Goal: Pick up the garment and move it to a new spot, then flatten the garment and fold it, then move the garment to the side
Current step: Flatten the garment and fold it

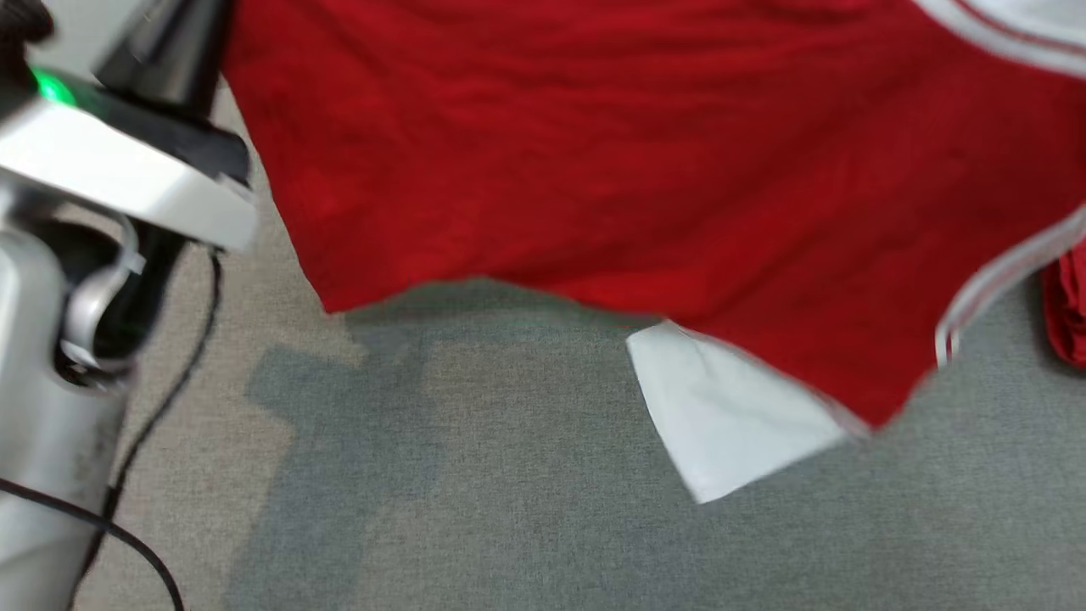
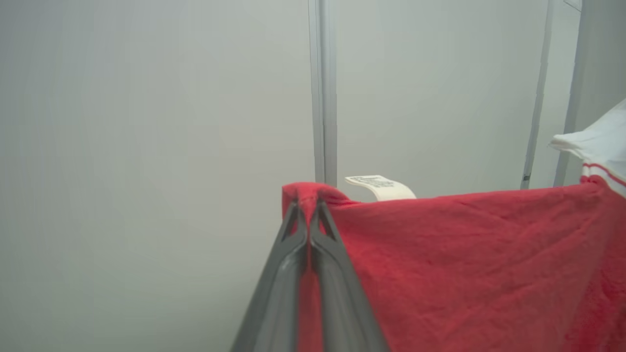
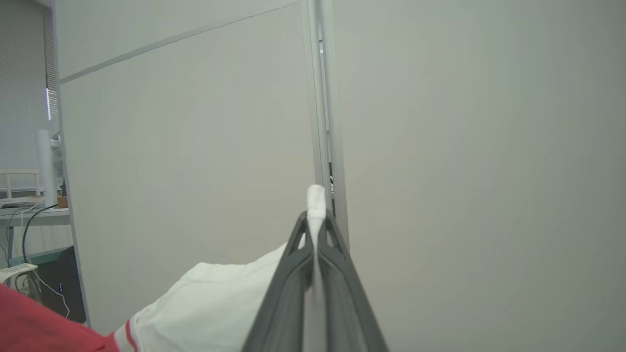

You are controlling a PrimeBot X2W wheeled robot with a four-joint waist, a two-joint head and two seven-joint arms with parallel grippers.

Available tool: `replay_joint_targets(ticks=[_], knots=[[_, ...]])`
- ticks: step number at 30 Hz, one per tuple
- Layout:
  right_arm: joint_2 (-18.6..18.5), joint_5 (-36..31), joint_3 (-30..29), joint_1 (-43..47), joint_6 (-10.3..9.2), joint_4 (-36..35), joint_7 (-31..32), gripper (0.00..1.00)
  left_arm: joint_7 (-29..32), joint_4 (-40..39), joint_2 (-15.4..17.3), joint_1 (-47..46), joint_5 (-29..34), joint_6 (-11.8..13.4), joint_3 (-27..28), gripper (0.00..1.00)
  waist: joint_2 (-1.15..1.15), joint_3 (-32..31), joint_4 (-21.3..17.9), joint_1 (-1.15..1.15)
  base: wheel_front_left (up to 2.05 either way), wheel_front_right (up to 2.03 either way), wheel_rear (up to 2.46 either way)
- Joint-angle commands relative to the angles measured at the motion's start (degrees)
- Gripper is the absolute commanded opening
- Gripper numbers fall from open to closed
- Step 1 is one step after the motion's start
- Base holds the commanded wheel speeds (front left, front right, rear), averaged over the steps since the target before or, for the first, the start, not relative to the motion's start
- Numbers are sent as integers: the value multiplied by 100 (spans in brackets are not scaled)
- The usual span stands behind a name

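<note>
Grey surface (image 1: 509, 526) lies open beneath the hanging garment (image 1: 645, 170).

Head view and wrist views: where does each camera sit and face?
Head view: on the head, facing down at the grey surface and red garment; left forearm shows.
Left wrist view: along the left gripper, shut on the garment's red edge, facing a pale wall.
Right wrist view: along the right gripper, shut on its white part.
Shared: both wrist views face that wall.

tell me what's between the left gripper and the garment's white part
Left wrist view: a white care label beside the left gripper, then bare red garment edge up to the white part.
</note>
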Motion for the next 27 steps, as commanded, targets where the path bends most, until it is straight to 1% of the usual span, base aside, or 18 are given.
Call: replay_joint_targets(ticks=[1, 5, 10, 16, 22, 24, 27], knots=[[-89, 36, -46, -211, 2, -33, 73, 0, 49, -37, 71, -196, -8, 41, 86, 0, 0, -91, -45, 0, 0, 0, 0], [-130, 145, -43, -797, 2, 9, 337, 0, 173, -122, 158, -616, -93, 1, 201, 0, 0, -233, -103, 0, 0, 0, 0], [-106, 243, 142, -1429, 2, 347, 652, 0, 326, -173, 198, -980, -88, 23, 208, 0, 0, -315, -173, 0, 0, 0, 0], [-62, 394, 311, -1850, 2, 839, 760, 0, 278, -31, 82, -1275, 9, 29, 80, 0, 0, -132, -152, 0, 0, 0, 0], [30, 447, 551, -2461, 2, 1438, 714, 0, 49, 614, -140, -1890, 18, -125, -11, 0, 0, 296, -94, 0, 0, 0, 0], [93, 473, 612, -2812, 2, 1687, 626, 0, -72, 959, -232, -2200, 21, -194, -47, 0, 0, 495, -69, 0, 0, 0, 0], [244, 476, 720, -3365, 2, 2119, 350, 0, -407, 1550, -368, -2721, 132, -295, -116, 0, 0, 749, -16, 0, 0, 0, 0]])
